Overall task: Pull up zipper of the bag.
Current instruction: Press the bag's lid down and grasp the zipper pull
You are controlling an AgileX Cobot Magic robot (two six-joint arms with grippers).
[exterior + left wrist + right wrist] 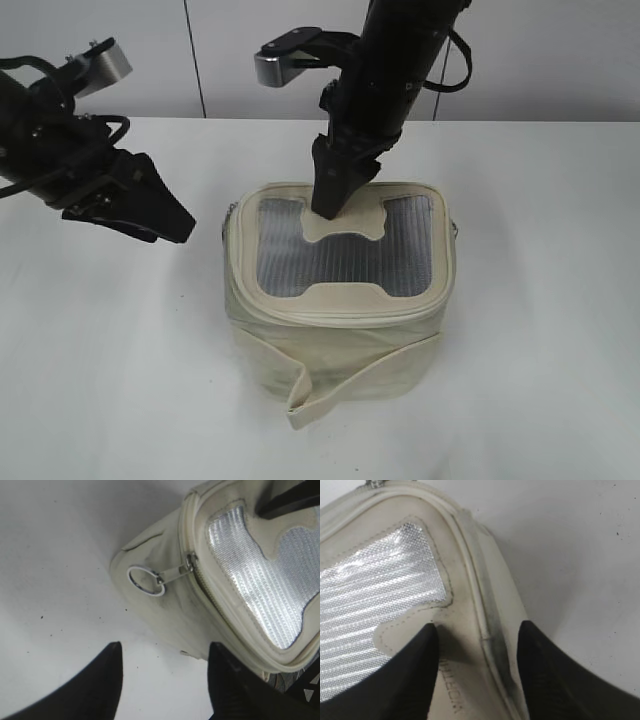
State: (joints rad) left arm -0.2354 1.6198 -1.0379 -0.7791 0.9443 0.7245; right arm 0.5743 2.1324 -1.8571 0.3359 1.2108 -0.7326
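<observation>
White table [540,330] against a pale panelled wall. Cream fabric bag [340,340] near the middle, grey mesh top panel [345,262] up, loose strap [310,395] hanging at the front. Right gripper [338,205] pressed down on the cream patch at the far edge of the top. Left gripper [160,215] off the bag's left side, apart from it.

Left wrist view: fingers [100,680] spread, nothing between. Beyond them, zipper [200,582] along the rim, silver pull and round ring [145,580] lying on the bag's side wall.

Right wrist view: fingers [415,675] parted, straddling the cream rim, tips resting on the top, gripping nothing.
</observation>
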